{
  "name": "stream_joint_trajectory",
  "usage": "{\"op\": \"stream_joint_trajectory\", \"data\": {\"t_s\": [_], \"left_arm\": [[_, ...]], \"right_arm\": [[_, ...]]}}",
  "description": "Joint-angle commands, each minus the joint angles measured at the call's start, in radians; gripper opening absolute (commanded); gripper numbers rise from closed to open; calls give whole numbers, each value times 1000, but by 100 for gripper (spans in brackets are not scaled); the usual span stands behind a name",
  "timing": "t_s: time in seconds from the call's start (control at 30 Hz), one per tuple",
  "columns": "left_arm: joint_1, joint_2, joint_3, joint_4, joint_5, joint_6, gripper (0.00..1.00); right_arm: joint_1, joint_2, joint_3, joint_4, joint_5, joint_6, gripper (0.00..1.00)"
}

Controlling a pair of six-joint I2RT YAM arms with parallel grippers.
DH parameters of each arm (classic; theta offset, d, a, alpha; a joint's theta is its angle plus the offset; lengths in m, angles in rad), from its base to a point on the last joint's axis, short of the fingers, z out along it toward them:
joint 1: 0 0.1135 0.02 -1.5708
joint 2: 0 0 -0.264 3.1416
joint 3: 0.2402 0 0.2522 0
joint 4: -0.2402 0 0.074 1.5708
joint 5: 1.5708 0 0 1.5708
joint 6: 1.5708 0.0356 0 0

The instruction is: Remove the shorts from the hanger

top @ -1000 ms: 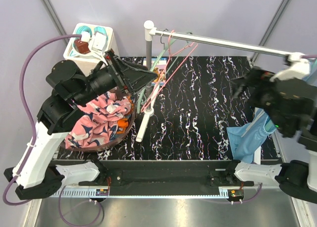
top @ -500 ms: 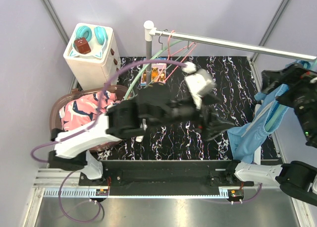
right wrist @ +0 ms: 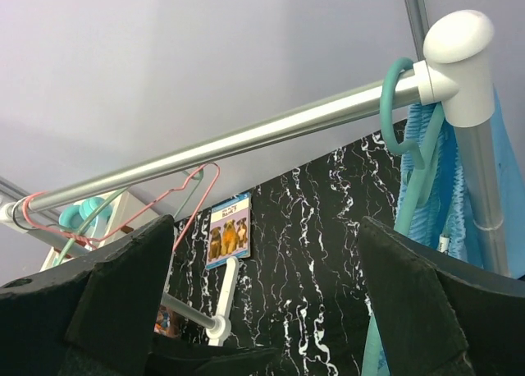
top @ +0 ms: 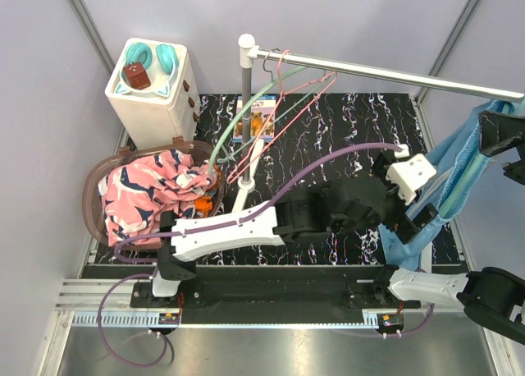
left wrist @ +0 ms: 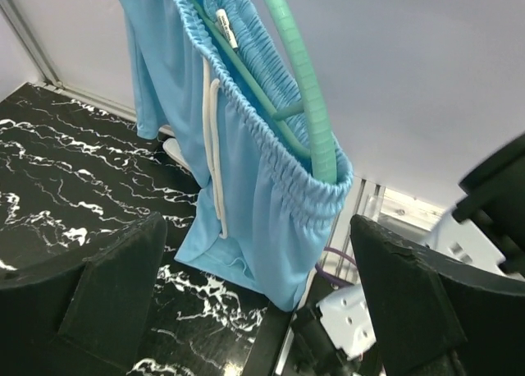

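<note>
Overhead and wrist views of the hanging rail. The light blue shorts (left wrist: 246,171) hang by their elastic waistband on a teal hanger (left wrist: 305,93). Its hook is looped over the right end of the metal rail (right wrist: 246,138), just beside the white end cap (right wrist: 458,43), and the legs of the shorts drop toward the right edge of the black marbled worktop (top: 328,138).

The left arm reaches across the worktop to this garment. The left gripper (left wrist: 258,236) has its fingers (left wrist: 107,286) spread wide on either side of the waistband corner, near the cloth but not pinching it. The right gripper (right wrist: 267,228) is raised beside the rail end, its fingers likewise spread and holding nothing.

The pink shorts (top: 139,191) lie crumpled in a basket (top: 89,199) at the left of the worktop. The orange patterned shorts (top: 202,204) show only at the basket's right side, under the pink cloth. Bare pink and green hangers (top: 283,84) hang at the rail's left end.
</note>
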Motion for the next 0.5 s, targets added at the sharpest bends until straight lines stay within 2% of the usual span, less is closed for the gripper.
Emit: {"op": "stream_joint_trajectory", "data": {"t_s": [0.0, 0.47], "left_arm": [[-14, 40, 84, 134, -32, -26, 98], [-29, 120, 82, 227, 70, -95, 99]], "right_arm": [[5, 3, 15, -98, -13, 1, 100], [5, 14, 12, -118, -68, 10, 100]]}}
